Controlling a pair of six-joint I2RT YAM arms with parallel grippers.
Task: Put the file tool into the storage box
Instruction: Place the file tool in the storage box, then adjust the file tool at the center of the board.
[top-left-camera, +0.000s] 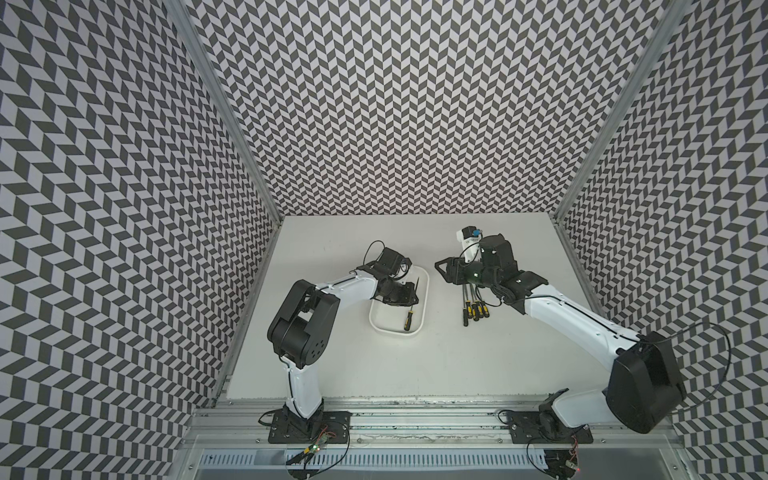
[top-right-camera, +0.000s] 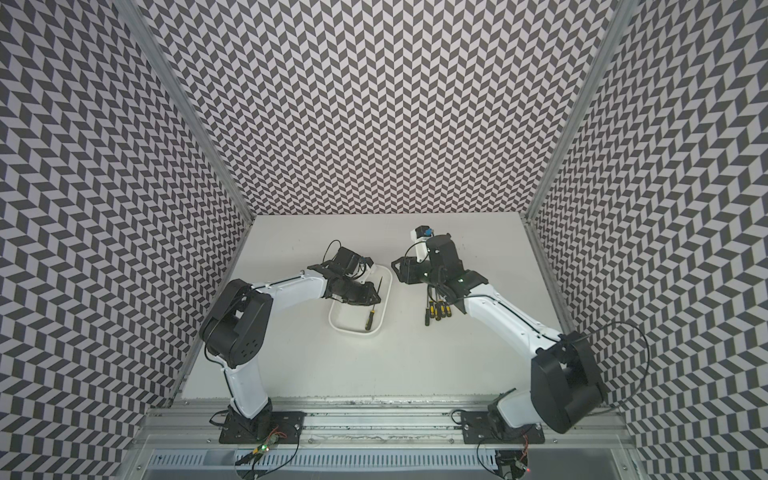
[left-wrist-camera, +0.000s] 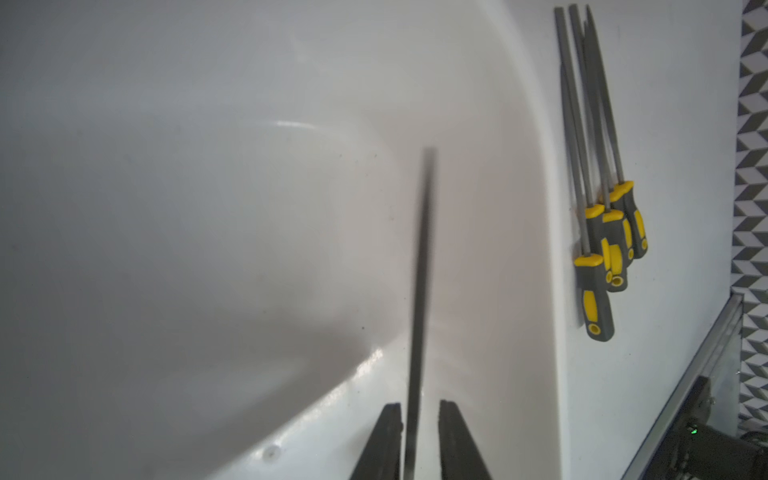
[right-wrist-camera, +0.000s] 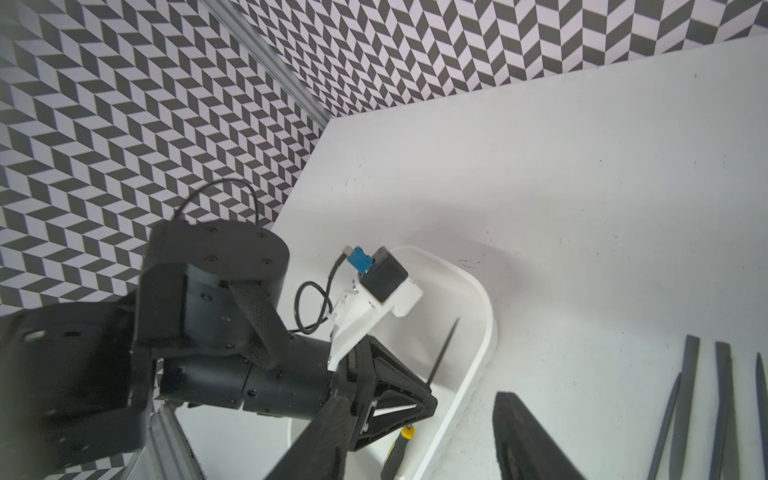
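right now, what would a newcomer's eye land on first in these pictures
The black-and-white chevron walls grab the eye first, closing in the white table on three sides. Next comes the white storage box, with a yellow-handled file in it beneath the left end effector, whose jaws stand open around the shaft. Beside the box, under the right arm, lies a bundle of four more files.

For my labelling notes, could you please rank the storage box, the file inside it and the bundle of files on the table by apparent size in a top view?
1. storage box
2. bundle of files, though the right arm hides its tips
3. file in the box, one thin line
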